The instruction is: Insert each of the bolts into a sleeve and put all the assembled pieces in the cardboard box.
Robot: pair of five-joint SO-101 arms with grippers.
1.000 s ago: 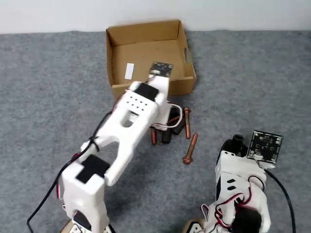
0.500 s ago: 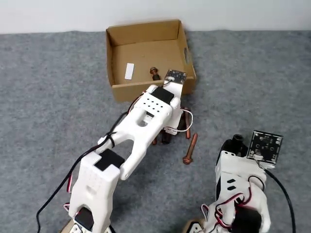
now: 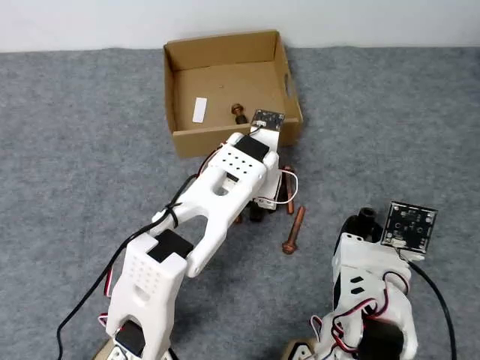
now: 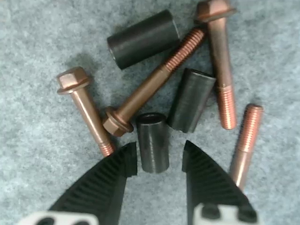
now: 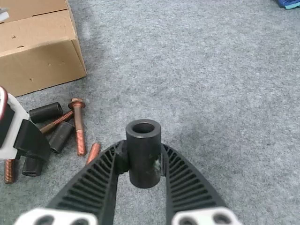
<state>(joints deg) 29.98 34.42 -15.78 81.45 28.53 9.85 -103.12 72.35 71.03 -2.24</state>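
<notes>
The left gripper (image 4: 157, 152) hangs over the pile of parts with its fingers apart. A black sleeve (image 4: 152, 143) lies on its side in the gap between them, and neither fingertip clearly touches it. Two more sleeves (image 4: 143, 37) lie just past it among several copper bolts (image 4: 154, 84). One long bolt runs slantwise between the sleeves, its head just beside the sleeve in the gap.

In the high view this pile sits on the grey mat (image 3: 390, 112), just near of the cardboard box (image 3: 202, 139). A lone bolt (image 3: 294, 229) lies a little to the right of the pile and nearer. Inside the box, by its near wall, rests one assembled piece (image 3: 238, 113), with a white label (image 3: 199, 109) to its left on the floor of the box.

The right gripper (image 5: 142, 159) is at the near right of the scene, well apart from the pile. It is clamped on an upright sleeve (image 5: 143, 145), whose open end faces up.
</notes>
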